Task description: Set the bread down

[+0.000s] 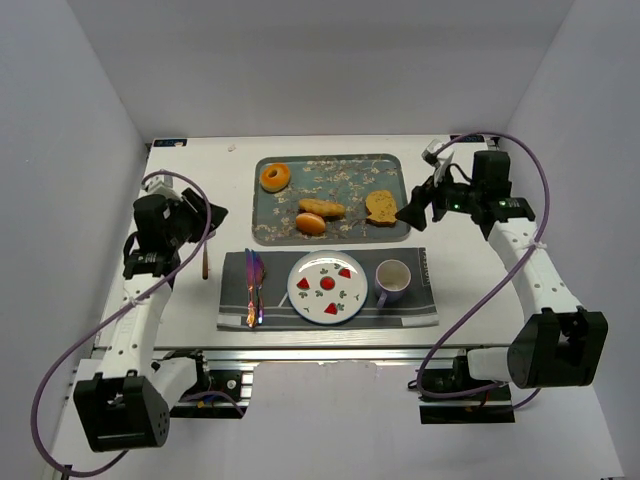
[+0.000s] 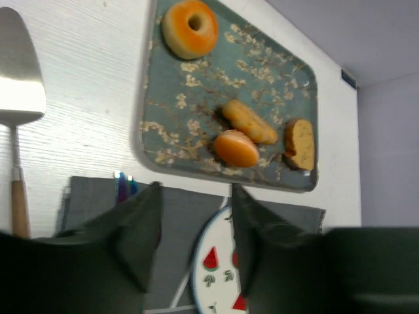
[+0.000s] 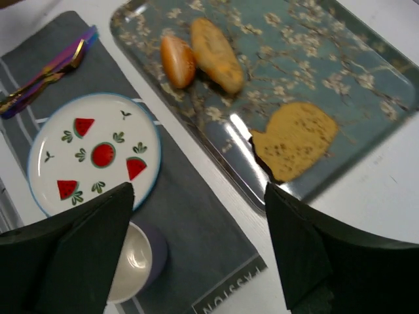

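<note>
The bread (image 1: 275, 177) is a yellow-brown slice lying near the right edge of the blue flowered tray (image 1: 330, 165). In the left wrist view the bread (image 2: 190, 27) is at the right end of the tray. My left gripper (image 1: 213, 213) hovers left of the tray, and its jaws (image 2: 195, 190) are open with nothing between them. At the tray's right edge my right gripper (image 1: 412, 212) stands wide open (image 3: 198, 190) and empty, close to the bread. The right wrist view shows the bread.
An oblong roll (image 1: 322, 208), a round bun (image 1: 311, 224) and a bagel share the tray. On the grey placemat (image 1: 420, 310) sit a watermelon plate (image 1: 327, 287), a purple cup (image 1: 392, 280) and cutlery (image 1: 253, 285). A spatula (image 2: 19, 72) lies at the left.
</note>
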Controlling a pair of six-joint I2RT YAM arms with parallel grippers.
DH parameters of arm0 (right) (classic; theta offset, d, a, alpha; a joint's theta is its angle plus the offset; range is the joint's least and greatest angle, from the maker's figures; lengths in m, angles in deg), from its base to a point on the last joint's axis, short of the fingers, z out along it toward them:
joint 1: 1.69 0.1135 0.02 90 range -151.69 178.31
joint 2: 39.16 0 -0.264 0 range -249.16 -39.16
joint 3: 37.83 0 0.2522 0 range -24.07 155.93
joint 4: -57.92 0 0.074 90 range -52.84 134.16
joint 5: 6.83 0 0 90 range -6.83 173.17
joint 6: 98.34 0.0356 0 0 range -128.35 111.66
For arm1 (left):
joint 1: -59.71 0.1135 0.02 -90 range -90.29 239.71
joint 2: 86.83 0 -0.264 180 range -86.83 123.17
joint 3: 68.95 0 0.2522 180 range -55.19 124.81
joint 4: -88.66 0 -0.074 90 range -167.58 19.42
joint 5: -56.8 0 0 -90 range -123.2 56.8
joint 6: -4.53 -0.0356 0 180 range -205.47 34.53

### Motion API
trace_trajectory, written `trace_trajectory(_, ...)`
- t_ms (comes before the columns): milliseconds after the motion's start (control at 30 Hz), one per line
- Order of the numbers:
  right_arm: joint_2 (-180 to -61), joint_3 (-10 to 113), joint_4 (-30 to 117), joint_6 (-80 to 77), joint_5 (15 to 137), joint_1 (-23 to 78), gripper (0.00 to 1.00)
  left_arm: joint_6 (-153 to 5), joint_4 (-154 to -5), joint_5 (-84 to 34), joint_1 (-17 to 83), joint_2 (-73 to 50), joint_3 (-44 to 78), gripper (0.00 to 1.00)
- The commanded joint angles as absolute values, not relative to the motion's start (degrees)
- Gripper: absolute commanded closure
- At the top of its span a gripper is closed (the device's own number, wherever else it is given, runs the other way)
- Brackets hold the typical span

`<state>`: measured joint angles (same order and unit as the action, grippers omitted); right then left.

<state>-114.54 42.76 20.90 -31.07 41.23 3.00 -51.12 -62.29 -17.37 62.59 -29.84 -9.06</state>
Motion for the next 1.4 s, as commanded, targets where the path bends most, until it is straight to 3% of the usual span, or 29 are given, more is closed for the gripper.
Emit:
trace_trajectory(0, -113.87, 38.88, 27.01, -31.12, 35.34, 5.59, 0.17, -49.96, -64.29, -11.96, 68.4, -27.08, -11.5, 0.39)
trace_trajectory(33, -113.78, 37.99, 28.85, -28.67, 36.57, 6.21, 0.22, -49.96, -65.78, -10.11, 69.72, -25.5, -12.38, 0.32)
trace_trajectory(133, -114.83, 35.96, 31.85, -24.62, 37.64, 7.44, 0.57, -51.36, -65.37, -13.24, 71.31, -23.21, -11.95, 0.28)
trace_trajectory(167, -115.27, 35.52, 32.9, -23.82, 37.73, 7.53, 0.72, -51.89, -64.32, -14.21, 71.4, -21.64, -10.73, 0.28)
trace_trajectory(200, -115.45, 34.73, 33.0, -23.29, 37.99, 8.23, 0.75, -52.59, -63.61, -16.31, 71.58, -20.75, -10.02, 0.28)
trace_trajectory(233, -115.54, 34.29, 33.18, -22.76, 38.25, 8.67, 0.74, -54.51, -62.82, -17.63, 71.58, -19.87, -9.4, 0.28)
trace_trajectory(300, -115.98, 33.76, 33.27, -22.85, 39.22, 9.46, 0.55, -56.45, -59.31, -19.92, 71.67, -16.62, -7.04, 0.28)
trace_trajectory(367, -116.42, 33.5, 33.27, -22.93, 39.4, 9.56, 0.46, -60.14, -55.63, -22.56, 71.67, -13.81, -5.54, 0.28)
trace_trajectory(433, -116.68, 33.41, 33.61, -23.02, 39.4, 9.56, 0.43, -63.21, -53.86, -25.36, 71.75, -12.4, -4.39, 0.28)
trace_trajectory(633, -117.38, 33.23, 34.58, -22.76, 39.4, 9.56, 0.41, -67.45, -53.49, -27.14, 71.75, -10.02, -8.15, 0.28)
trace_trajectory(1000, -118.62, 34.38, 34.41, -23.02, 38.87, 9.56, 0.41, -68.59, -61.14, -18.54, 71.67, -3.61, -13.0, 0.32)
trace_trajectory(1367, -117.47, 34.29, 33.27, -24.78, 39.92, 9.56, 0.4, -67.19, -65.45, -12.9, 73.07, 0.97, -13.35, 0.53)
